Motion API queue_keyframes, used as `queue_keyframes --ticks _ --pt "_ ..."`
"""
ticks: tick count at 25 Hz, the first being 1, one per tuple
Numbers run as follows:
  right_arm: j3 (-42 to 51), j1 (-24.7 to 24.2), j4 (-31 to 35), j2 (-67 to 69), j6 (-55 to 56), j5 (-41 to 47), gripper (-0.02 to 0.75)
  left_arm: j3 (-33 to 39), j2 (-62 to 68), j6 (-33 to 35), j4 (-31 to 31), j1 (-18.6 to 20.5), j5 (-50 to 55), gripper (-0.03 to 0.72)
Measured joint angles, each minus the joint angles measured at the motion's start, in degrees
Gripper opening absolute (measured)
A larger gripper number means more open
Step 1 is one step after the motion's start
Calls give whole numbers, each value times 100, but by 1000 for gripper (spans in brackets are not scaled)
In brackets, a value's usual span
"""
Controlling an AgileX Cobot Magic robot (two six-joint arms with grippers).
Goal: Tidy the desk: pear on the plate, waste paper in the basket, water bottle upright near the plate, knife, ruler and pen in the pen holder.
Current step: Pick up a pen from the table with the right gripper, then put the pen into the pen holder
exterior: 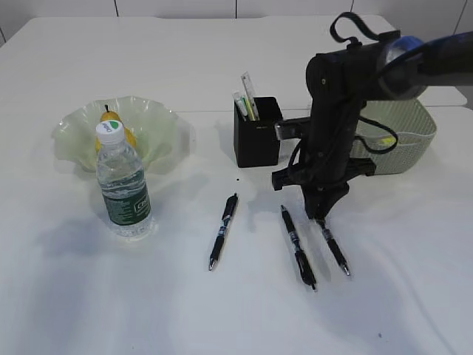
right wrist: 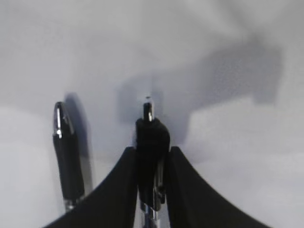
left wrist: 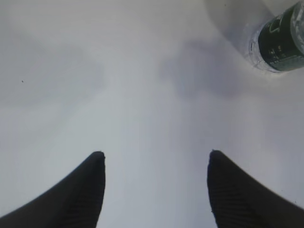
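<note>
My right gripper [exterior: 323, 216] is shut on the top end of the rightmost black pen [exterior: 336, 254], which lies on the white desk [exterior: 148, 296]. The right wrist view shows the fingers [right wrist: 153, 154] clamped on that pen [right wrist: 151, 135], with a second pen [right wrist: 66, 152] to its left. The second pen [exterior: 298, 248] and a third pen [exterior: 222, 233] lie loose. The black pen holder [exterior: 257, 137] holds the clear ruler [exterior: 249, 89] and a white-green item. The pear [exterior: 111, 118] sits on the ruffled plate [exterior: 159, 122]. The water bottle [exterior: 122, 185] stands upright beside it. My left gripper [left wrist: 154, 159] is open and empty over bare desk, the bottle's base [left wrist: 280, 42] beyond it.
The sage-green basket [exterior: 410, 129] stands at the right, partly behind my right arm; a small yellow patch shows inside it. The left arm is out of the exterior view.
</note>
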Motion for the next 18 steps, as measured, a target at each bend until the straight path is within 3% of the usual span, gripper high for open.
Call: queue_keyframes --ticks 10,18 --pt "417 0 -10 -1497 -664 -146 132 0 0 0 0 0 67 474" --pt "1982 0 -10 -2927 -1006 -1810 132 0 0 0 0 0 179 474"
